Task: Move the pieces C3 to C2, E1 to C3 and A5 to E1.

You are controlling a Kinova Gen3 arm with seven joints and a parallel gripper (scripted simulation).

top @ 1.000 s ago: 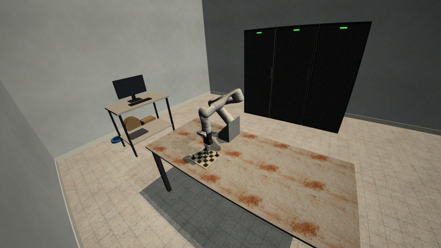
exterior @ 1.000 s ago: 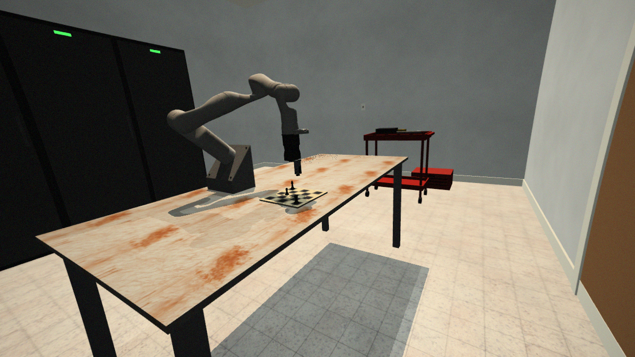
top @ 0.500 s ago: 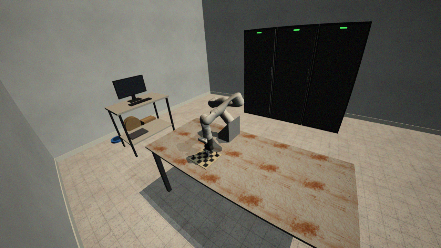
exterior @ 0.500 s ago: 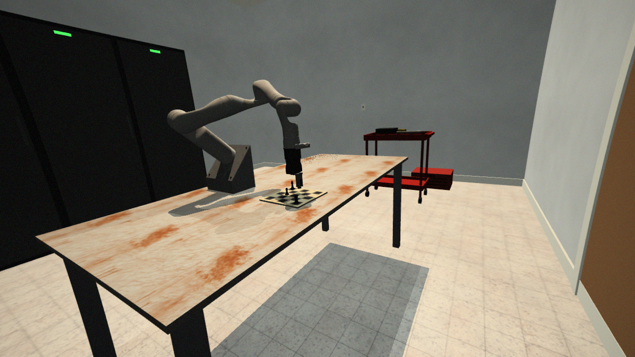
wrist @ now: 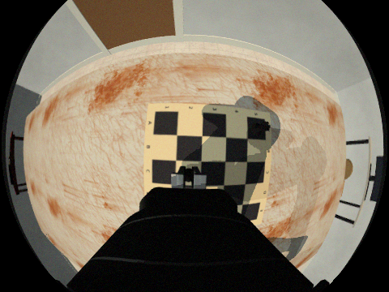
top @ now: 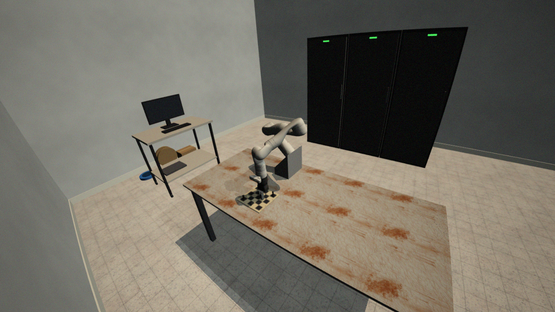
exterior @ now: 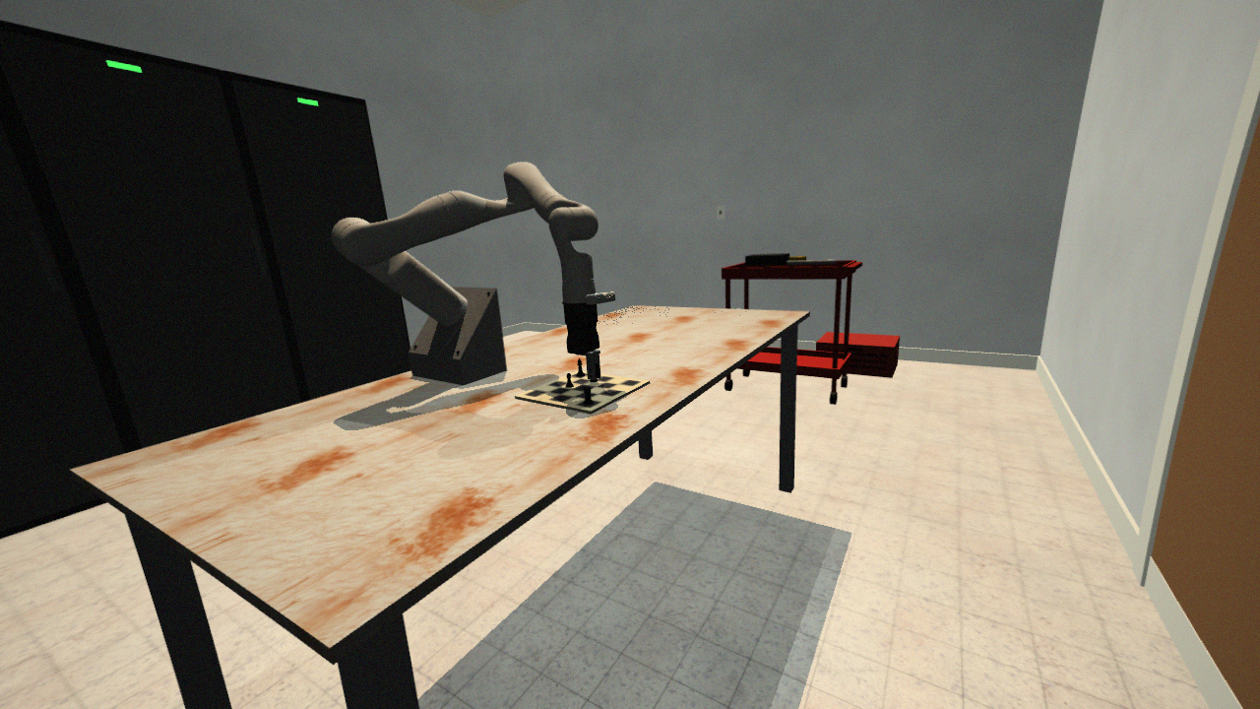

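Over square C2 of the chessboard, a black chess piece is showing between the pale fingertips of the gripper. The jaws are closing on it from both sides, and the wrist picture is hiding its base, so whether it is touching the square cannot be told.

Around it, three more dark pieces are standing upright. One chess piece on A5 is occupying the corner nearest the exterior camera, and another on E1 is standing at the opposite corner. A small third piece is standing between the board's middle and its robot-side edge; its exact square cannot be told.

Beneath them, the board is lying flat on a rust-stained table. Above, the jointed arm is reaching down from its angled grey mount. Farther out, black cabinets are standing behind the robot, while a red cart is standing beyond the table's far end.

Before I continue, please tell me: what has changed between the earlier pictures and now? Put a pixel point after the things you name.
The gripper (top: 262, 196) (exterior: 594, 378) (wrist: 188, 173) moved down to the chessboard (top: 259, 210) (exterior: 641, 384) (wrist: 161, 106), its fingers still closed on a dark chess piece (wrist: 189, 173). Nothing was released. The A5 piece (top: 243, 197) (exterior: 588, 396) (wrist: 265, 126) and the board stayed put.
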